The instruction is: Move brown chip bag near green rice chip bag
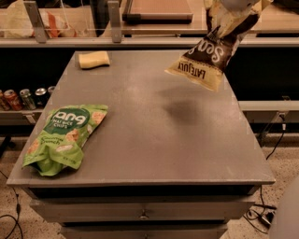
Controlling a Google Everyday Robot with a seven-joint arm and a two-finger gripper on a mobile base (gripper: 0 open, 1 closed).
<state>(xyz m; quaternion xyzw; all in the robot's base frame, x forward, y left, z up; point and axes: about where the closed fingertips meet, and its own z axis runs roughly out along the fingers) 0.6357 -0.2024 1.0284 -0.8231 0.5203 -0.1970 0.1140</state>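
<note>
The brown chip bag [211, 55] hangs in the air above the table's far right part, its cream end pointing down-left, with its shadow on the tabletop below. My gripper [233, 10] is at the top right edge of the view, shut on the bag's upper end. The green rice chip bag [64, 136] lies flat near the table's front left corner, far from the brown bag.
The grey table [154, 140] has drawers below its front edge. A small yellow sponge-like block [94, 59] lies at the far left. Soda cans [21, 97] stand on a shelf to the left. A counter with racks runs behind the table.
</note>
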